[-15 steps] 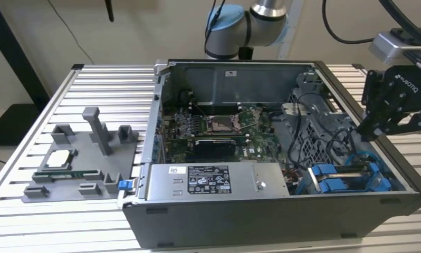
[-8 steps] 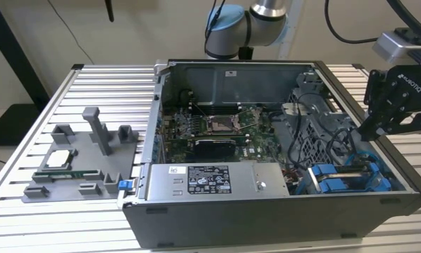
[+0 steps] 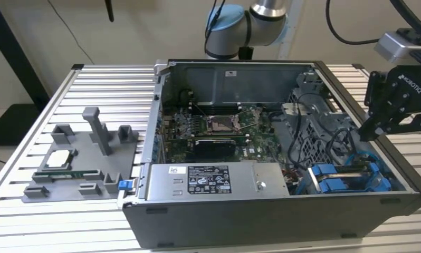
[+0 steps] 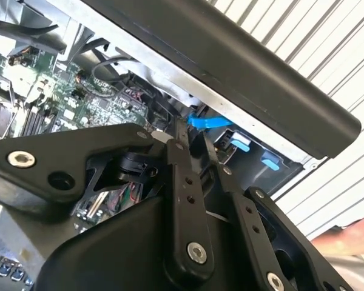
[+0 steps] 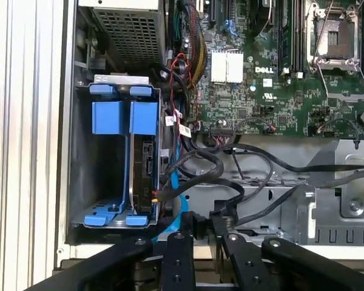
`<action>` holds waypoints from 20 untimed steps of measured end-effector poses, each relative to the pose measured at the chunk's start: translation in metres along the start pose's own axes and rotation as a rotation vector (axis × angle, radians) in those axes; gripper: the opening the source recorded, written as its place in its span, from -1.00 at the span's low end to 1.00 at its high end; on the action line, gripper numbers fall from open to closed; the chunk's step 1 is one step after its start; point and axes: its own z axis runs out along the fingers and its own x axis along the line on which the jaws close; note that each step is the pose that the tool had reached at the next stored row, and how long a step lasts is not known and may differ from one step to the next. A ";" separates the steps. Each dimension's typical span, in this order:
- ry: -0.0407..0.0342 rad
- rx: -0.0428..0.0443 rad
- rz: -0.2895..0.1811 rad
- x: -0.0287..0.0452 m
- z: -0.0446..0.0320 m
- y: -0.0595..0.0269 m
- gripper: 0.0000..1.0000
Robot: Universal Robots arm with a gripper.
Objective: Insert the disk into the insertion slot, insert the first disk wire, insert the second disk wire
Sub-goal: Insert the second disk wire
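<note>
Fine print filled the label [image 3: 208,179] on the silver box [image 3: 267,184]; white lettering marked the gripper [image 3: 371,133] and the motherboard [image 5: 264,91].

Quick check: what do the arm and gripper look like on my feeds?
The arm is silver-grey tubing with a blue joint cap. The gripper is matte black, built of linked bars with silver bolts, white lettering on its body. Black cables loop above it.

Blue-framed disk [image 5: 147,176] inside grey, blue-edged insertion slot [image 5: 84,176]
</note>
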 end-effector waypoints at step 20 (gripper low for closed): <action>-0.0004 0.0000 0.001 -0.0008 -0.0140 0.0019 -1.00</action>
